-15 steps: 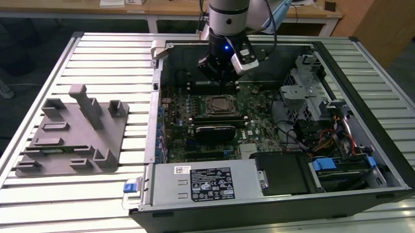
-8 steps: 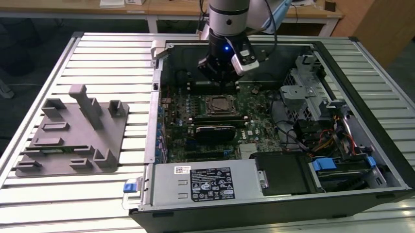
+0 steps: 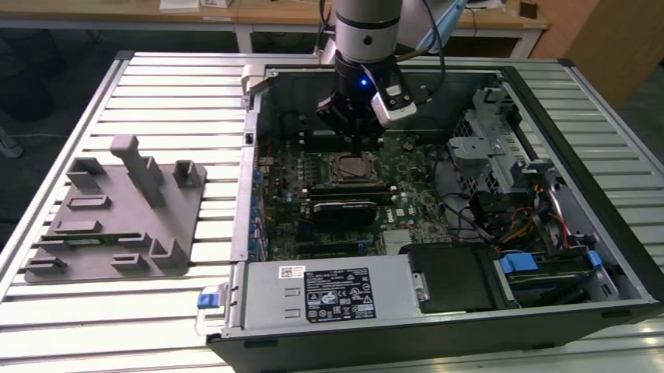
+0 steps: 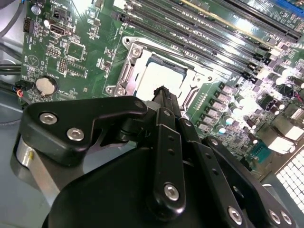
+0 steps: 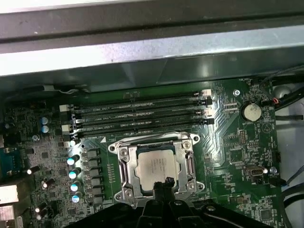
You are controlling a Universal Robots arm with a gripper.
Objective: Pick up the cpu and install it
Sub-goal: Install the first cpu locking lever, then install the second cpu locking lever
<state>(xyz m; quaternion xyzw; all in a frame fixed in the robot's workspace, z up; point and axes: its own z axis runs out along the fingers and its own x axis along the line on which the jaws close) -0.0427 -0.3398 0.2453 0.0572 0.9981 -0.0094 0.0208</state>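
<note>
The cpu (image 3: 353,166) lies flat in the motherboard's socket inside the open computer case, its silver top showing in both wrist views (image 5: 153,166) (image 4: 159,76). A metal socket frame (image 5: 122,173) surrounds it. My gripper (image 3: 360,140) hangs just above the socket, toward the case's far wall. Its black fingertips sit together over the cpu's edge (image 5: 164,183) (image 4: 161,91), shut, with nothing seen between them. Whether the tips touch the chip is unclear.
A grey fixture plate (image 3: 114,225) with upright blocks lies on the slatted table at the exterior view's left. Inside the case are memory slots (image 5: 142,114), a black cooler block (image 3: 347,211), the power supply (image 3: 322,291), a drive cage (image 3: 498,155) and cables (image 3: 518,225).
</note>
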